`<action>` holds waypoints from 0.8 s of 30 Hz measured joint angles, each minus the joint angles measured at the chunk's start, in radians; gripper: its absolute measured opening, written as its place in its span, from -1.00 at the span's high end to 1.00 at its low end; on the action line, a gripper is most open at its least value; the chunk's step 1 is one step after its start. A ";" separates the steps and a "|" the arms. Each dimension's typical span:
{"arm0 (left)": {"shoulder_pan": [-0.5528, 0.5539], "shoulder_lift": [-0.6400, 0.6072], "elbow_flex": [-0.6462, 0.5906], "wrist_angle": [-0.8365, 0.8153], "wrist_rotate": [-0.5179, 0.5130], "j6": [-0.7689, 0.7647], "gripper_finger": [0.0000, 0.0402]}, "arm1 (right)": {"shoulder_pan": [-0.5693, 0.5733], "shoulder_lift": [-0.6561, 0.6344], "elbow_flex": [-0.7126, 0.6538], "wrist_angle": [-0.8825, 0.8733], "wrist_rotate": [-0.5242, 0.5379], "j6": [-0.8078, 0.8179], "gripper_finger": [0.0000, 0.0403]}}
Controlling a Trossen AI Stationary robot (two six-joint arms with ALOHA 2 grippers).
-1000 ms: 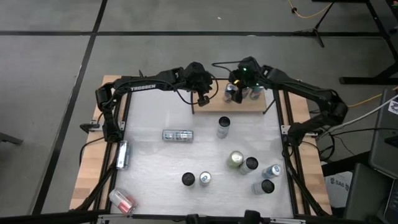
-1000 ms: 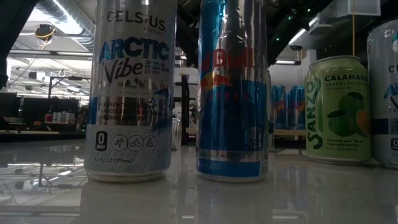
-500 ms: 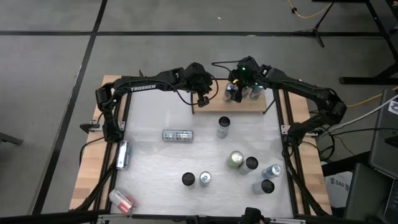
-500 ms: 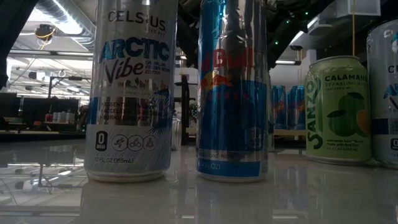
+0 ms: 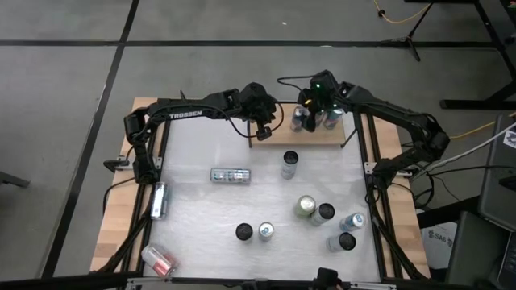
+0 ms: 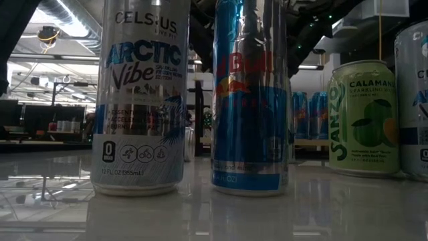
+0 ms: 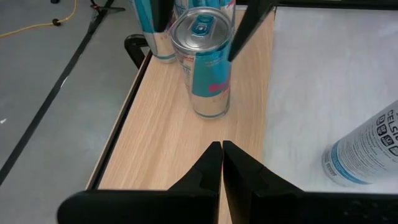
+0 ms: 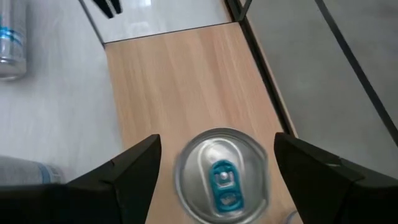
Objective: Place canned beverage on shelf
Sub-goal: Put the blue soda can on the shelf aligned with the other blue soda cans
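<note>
Can (image 8: 221, 174) upright on shelf (image 8: 180, 81), between spread fingers of right tool (image 8: 214, 171), ungripped.

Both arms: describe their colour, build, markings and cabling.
Both are black, slim, jointed arms. The left arm bears white "TROSSEN" lettering and thin black cables near its wrist. The right arm shows a green light at its wrist. Each pincer has two dark tapered fingers.

CELSIUS can (image 6: 142, 100), SANZO can (image 6: 364, 117), TROSSEN arm (image 5: 184, 113)
</note>
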 joint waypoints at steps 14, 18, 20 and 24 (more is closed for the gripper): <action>0.000 0.000 0.000 0.000 0.000 0.000 0.97 | 0.000 0.000 0.000 -0.013 -0.002 0.001 -0.51; 0.000 0.000 0.000 0.000 0.000 0.001 0.97 | 0.000 0.000 0.000 -0.013 -0.002 0.001 -0.51; 0.000 0.000 0.000 0.000 0.000 0.001 0.97 | 0.000 0.005 0.000 -0.011 -0.002 0.001 -0.51; 0.000 0.000 0.000 0.000 0.000 -0.003 0.97 | 0.000 0.046 -0.001 -0.010 0.009 -0.003 -0.51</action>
